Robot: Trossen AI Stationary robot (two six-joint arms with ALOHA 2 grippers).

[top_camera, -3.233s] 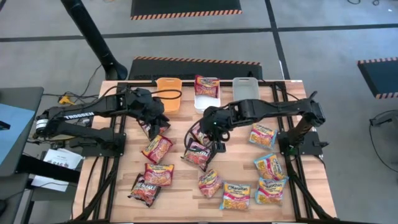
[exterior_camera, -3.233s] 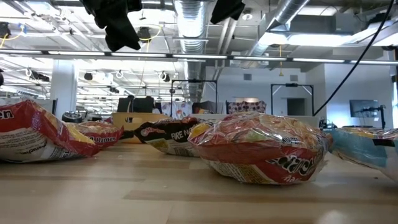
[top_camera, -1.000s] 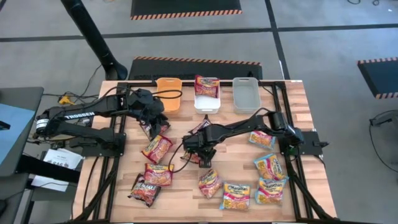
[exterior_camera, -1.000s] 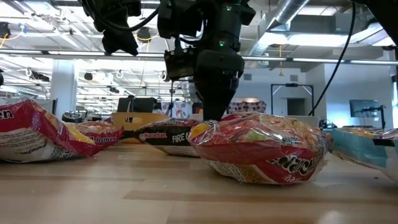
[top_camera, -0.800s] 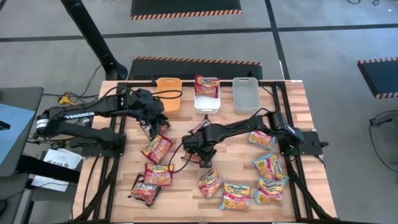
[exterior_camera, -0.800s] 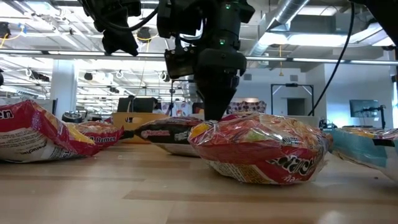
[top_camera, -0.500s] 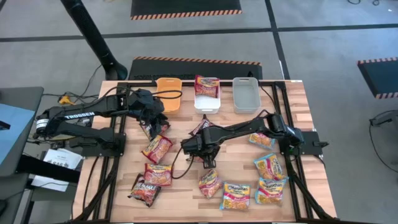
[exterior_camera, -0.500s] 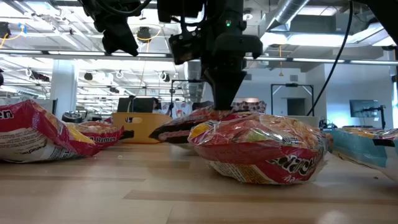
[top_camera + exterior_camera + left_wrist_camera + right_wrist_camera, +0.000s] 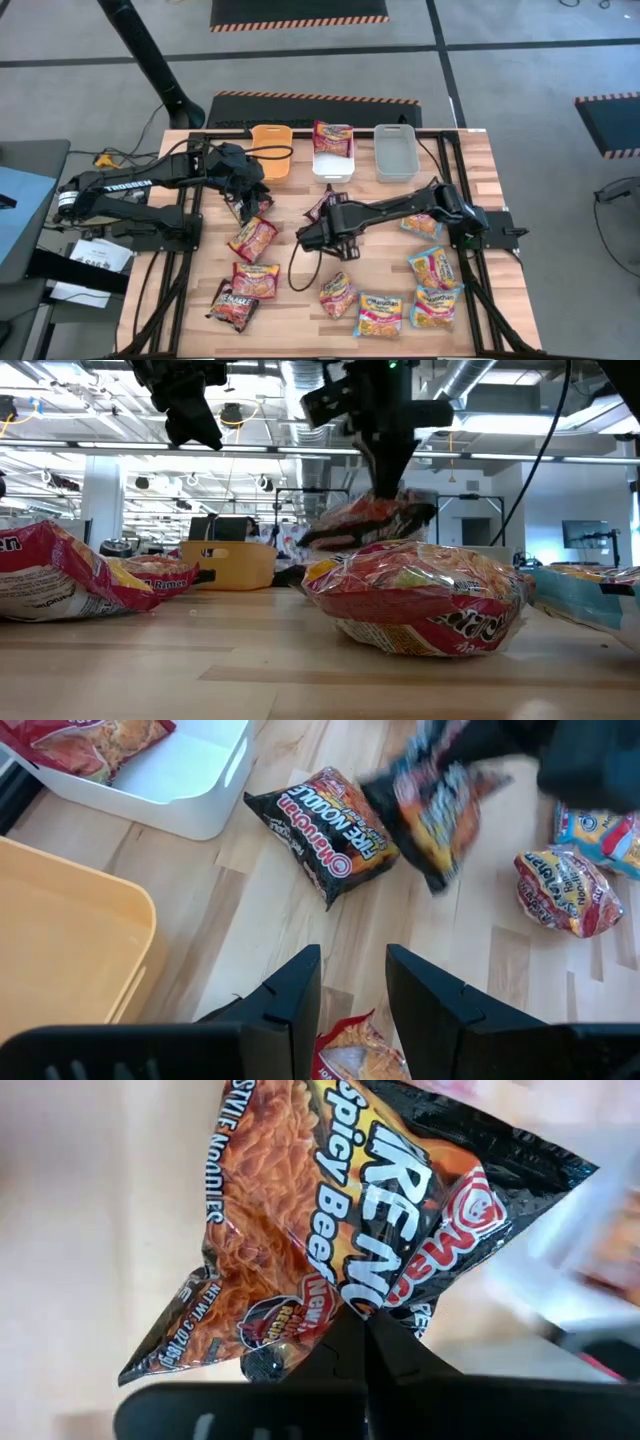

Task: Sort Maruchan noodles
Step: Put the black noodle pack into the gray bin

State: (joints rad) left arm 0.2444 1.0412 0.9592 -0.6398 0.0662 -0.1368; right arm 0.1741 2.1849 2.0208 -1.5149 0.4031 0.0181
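Maruchan noodles lay scattered over the wooden table; we saw one red packet already in the white bin, with the orange bin and grey bin on either side of it. We found the right gripper near the table's middle, its fingers pinched tight on the edge of a black Fire Noodle packet, which hung clear of the table. A second black packet lay flat near the white bin. We saw the left gripper hovering by the orange bin, its jaws parted and holding nothing.
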